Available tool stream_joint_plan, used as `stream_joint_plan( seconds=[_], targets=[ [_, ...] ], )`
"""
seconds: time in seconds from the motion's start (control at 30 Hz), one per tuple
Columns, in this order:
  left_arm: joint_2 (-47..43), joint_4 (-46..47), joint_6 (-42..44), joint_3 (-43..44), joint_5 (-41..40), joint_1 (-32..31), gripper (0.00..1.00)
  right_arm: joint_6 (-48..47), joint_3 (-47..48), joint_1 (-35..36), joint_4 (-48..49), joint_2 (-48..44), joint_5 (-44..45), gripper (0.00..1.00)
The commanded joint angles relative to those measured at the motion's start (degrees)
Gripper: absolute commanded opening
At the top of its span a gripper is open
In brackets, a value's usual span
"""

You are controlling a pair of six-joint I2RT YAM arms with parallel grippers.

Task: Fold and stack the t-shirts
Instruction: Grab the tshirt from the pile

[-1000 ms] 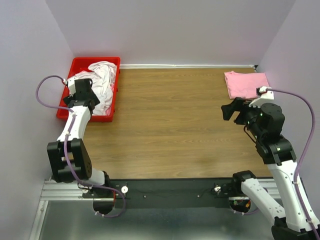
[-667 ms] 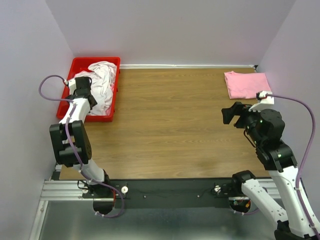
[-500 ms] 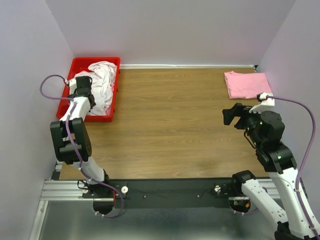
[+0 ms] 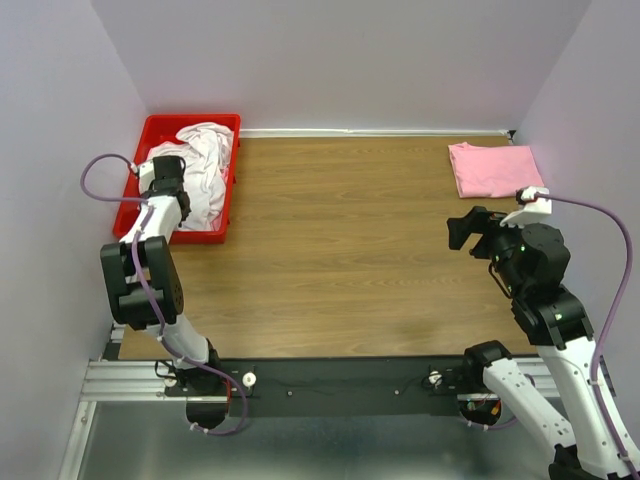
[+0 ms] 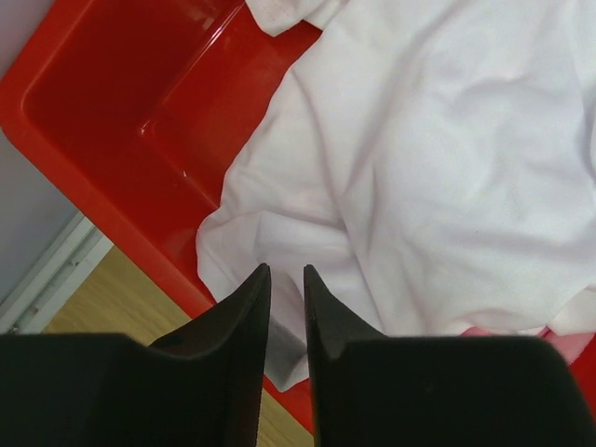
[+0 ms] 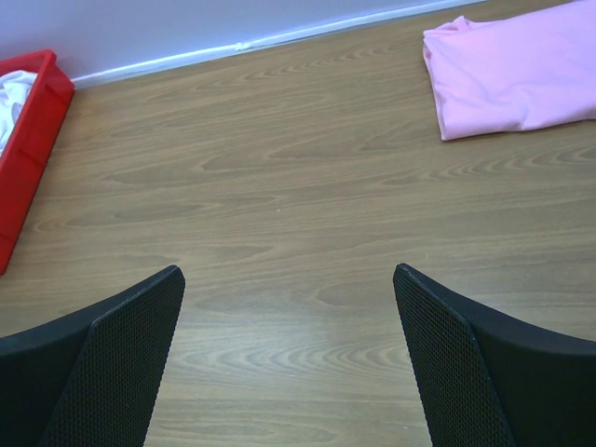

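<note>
One crumpled white fabric t-shirt (image 5: 447, 168) lies in the red plastic bin (image 5: 112, 102), directly under your left end effector (image 5: 286, 272), whose fingers are nearly together; whether they pinch cloth, you cannot tell.

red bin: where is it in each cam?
Top external: red bin sits upper left, by the left wall.
Left wrist: fills the left and top of the frame.
Right wrist: only its corner, at the left edge.
Shared landmark: the white t-shirt heaped in it shows in all three.
</note>
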Motion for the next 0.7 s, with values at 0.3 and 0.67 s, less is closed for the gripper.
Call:
stream_joint_plan(
  seconds=[0.3,0.67],
  targets=[
    [-7.1,-4.9,-1.9,-0.8,-2.7,0.4,0.55,-0.9,-1.6,1.3,1.2,-2.2,3.3,1.00],
    [-3.5,-4.8,-2.6,-0.8,-2.0,0.4,0.55,-1.3,-2.7,2.6,1.5,-5.2,5.9,1.00]
  ],
)
